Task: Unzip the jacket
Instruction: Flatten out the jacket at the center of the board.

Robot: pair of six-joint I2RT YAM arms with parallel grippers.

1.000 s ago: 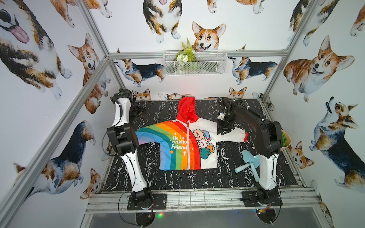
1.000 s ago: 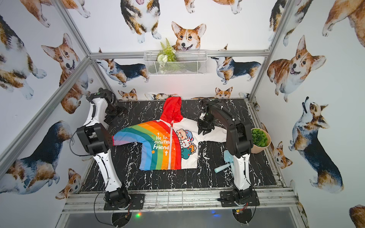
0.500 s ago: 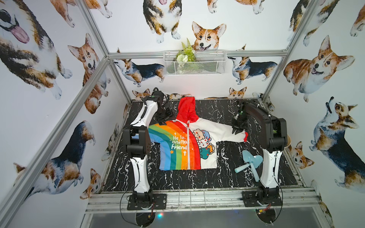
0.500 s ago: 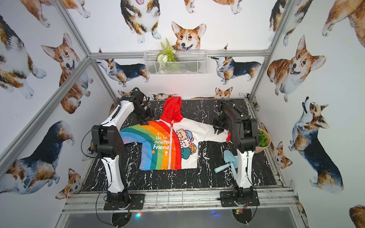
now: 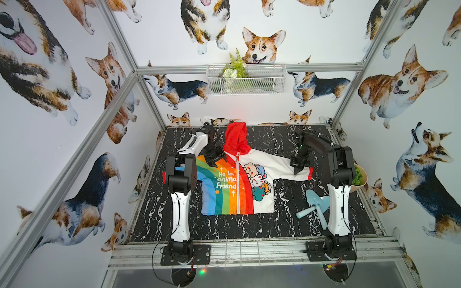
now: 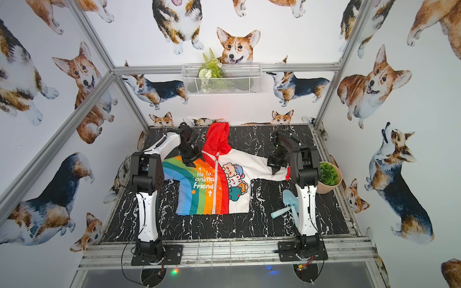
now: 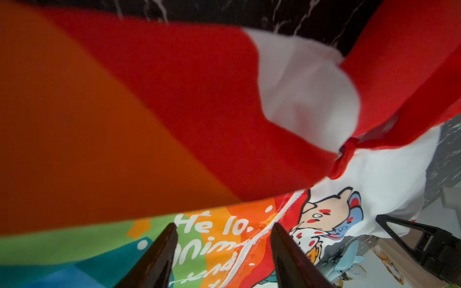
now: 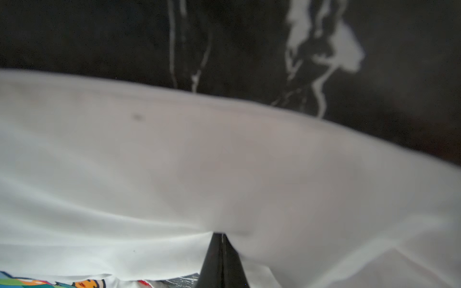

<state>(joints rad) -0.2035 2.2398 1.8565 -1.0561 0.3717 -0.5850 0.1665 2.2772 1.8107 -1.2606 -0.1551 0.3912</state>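
The jacket point(image 5: 232, 184) lies flat on the black marble table, red hood toward the back wall, rainbow half and white bear half joined by a closed white zipper point(image 5: 240, 184). My left gripper point(image 5: 215, 160) hovers over the rainbow shoulder beside the collar. In the left wrist view it point(image 7: 224, 227) stands open above the "Hello" lettering and the zipper point(image 7: 264, 232), with nothing between its fingers. My right gripper point(image 5: 298, 170) is down on the white sleeve near its red cuff. In the right wrist view it point(image 8: 221, 237) is shut, and white sleeve cloth point(image 8: 224, 174) bunches at its tips.
A light blue toy shovel point(image 5: 315, 203) lies on the table by the right arm's base. A potted green plant point(image 6: 328, 175) stands at the right edge. A white wire basket point(image 5: 245, 79) with greenery hangs on the back wall. Metal frame posts surround the table.
My left arm swung in from the table's left edge to the rainbow shoulder, and its jaws narrowed. My right gripper moved outward along the white sleeve, lowered and shut.
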